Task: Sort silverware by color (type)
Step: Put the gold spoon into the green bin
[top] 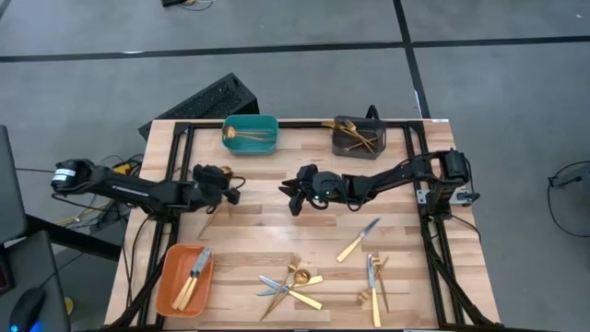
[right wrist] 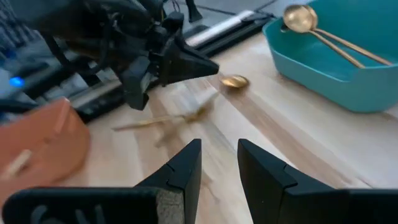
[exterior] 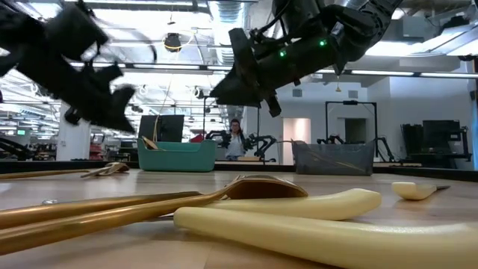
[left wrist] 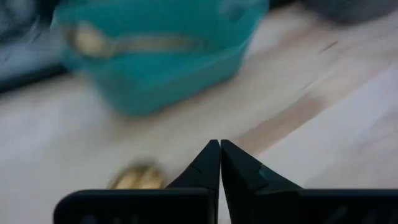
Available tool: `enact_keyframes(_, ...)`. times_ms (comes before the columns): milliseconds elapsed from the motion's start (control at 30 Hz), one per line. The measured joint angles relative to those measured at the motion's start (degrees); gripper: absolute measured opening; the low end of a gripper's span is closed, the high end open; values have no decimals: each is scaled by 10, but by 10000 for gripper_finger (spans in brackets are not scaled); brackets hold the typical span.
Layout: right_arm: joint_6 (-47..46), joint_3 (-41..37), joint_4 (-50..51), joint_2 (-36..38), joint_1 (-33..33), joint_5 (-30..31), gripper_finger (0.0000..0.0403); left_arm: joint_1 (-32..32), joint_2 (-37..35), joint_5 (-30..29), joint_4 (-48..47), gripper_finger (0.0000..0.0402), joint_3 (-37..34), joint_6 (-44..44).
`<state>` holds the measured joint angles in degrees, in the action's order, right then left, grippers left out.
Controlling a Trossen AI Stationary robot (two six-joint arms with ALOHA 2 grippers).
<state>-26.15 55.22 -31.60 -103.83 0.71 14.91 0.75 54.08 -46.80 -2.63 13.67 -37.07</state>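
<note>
My left gripper [top: 232, 191] is shut at the table's left, with nothing between its fingertips [left wrist: 219, 149]. A gold spoon [top: 214, 218] lies close below it. The spoon's bowl [right wrist: 235, 81] is just off the fingertips and its handle runs toward the orange bin [top: 185, 278]. My right gripper [top: 293, 195] hangs open over the middle of the table, pointing at the left gripper, its fingers [right wrist: 219, 162] holding nothing. More silverware lies loose near the front edge: a knife [top: 358, 240] and two small heaps [top: 293, 284] [top: 375, 277].
A teal bin [top: 251, 135] with gold spoons and a dark grey bin [top: 359, 137] with gold forks stand at the far edge. The orange bin at the near left holds knives. Bare wood lies between the two grippers and the far bins.
</note>
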Motion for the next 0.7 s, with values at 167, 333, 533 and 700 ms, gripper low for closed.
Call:
enact_keyframes(167,-9,0,-24,0,-17,1,132,29,-102,37,79,0,1,176)
enact_keyframes(333,-35,0,-23,0,-19,1,132,25,-160,32,20,0,1,147)
enact_keyframes(533,-67,0,-19,0,-23,4,132,-5,-141,-28,-147,8,1,-67)
enact_keyframes(700,-64,0,-8,0,-28,3,132,-38,-85,-29,-180,39,0,-167)
